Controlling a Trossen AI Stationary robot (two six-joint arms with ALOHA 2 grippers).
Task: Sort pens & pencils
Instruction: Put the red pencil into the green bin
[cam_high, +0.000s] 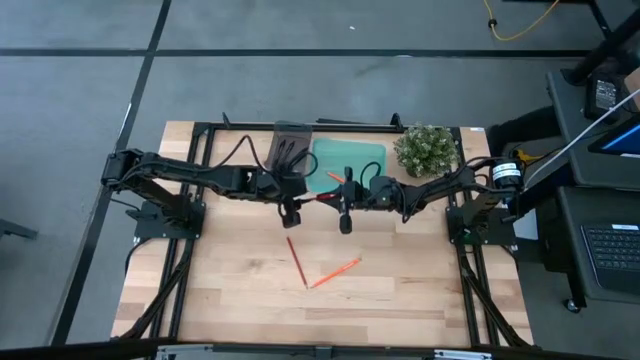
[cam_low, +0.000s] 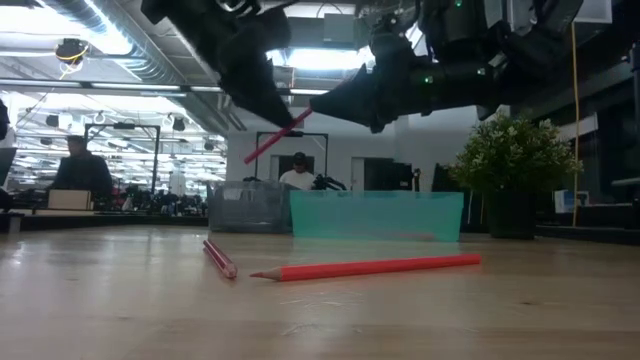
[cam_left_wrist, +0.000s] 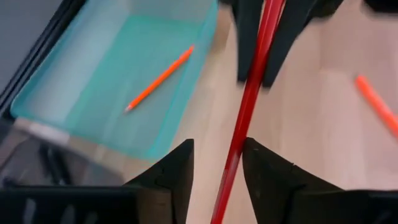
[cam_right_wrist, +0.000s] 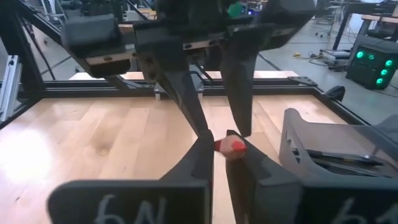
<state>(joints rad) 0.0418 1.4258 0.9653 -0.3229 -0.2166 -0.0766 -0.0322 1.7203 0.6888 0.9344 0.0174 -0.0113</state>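
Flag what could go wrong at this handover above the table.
The red pencil hangs between both arms; the left gripper stands open around it while the right gripper pinches only its tip, so it may pivot or drop onto the table, missing the teal tray. The two grippers are close enough to collide.

We read this as an open-plan lab or workshop: exposed ceiling ducts (cam_low: 110, 40), people seated at far benches (cam_low: 80, 170), apparently equipment racks (cam_right_wrist: 373, 62), grey taped floor (cam_high: 80, 60).
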